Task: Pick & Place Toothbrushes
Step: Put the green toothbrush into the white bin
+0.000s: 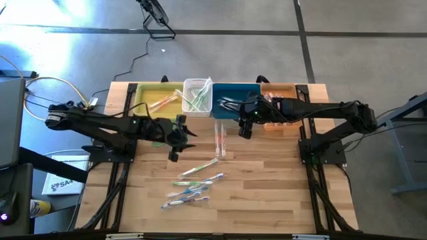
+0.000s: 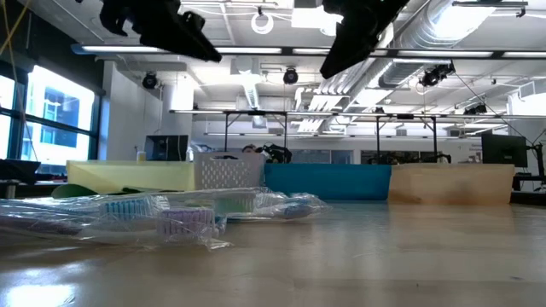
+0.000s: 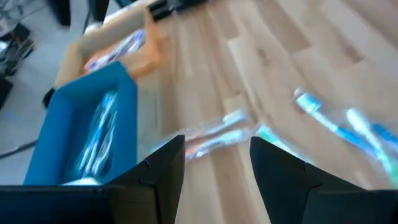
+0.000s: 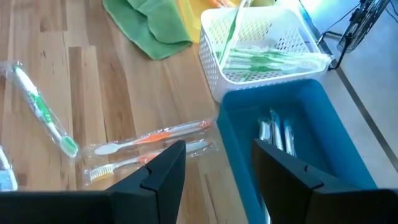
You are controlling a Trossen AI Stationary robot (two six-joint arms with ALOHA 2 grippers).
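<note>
Wooden tabletop (image 1: pixel 267 193), pale planks, on a grey concrete floor; behind it in the low view an open workshop hall with ceiling ducts and benches. Along the far edge, a row of four bins: yellow bin (image 1: pixel 152 93), white lattice basket (image 1: pixel 198 95), blue bin (image 1: pixel 230 93), tan bin (image 1: pixel 279 89). Green-handled toothbrushes in the white basket (image 4: pixel 273 61); a few wrapped ones in the blue bin (image 4: pixel 277 134); orange-handled ones in the yellow bin (image 1: pixel 162 102) and purple-and-white ones in the tan bin (image 3: pixel 115 50). Green cloth (image 4: pixel 149 25) just beside the basket on the near side.

Loose toothbrushes (image 1: pixel 193 187) scattered mid-table in clear wrappers: a green one (image 4: pixel 46 112), two orange ones side by side (image 4: pixel 149 140) near the blue bin's front wall, and a blue-white cluster (image 3: pixel 348 124) nearer the front edge.

Left pincer (image 1: pixel 181 137) raised above the boards left of centre, fingers (image 3: pixel 155 171) spread, nothing between them, hanging to the left of the pair of orange brushes. Right pincer (image 1: pixel 243 123) up at the front edge of the blue bin, fingers (image 4: pixel 161 168) likewise spread and empty, over the bin's near wall. Both arms high off the surface in the low view, only dark undersides showing at the top.
</note>
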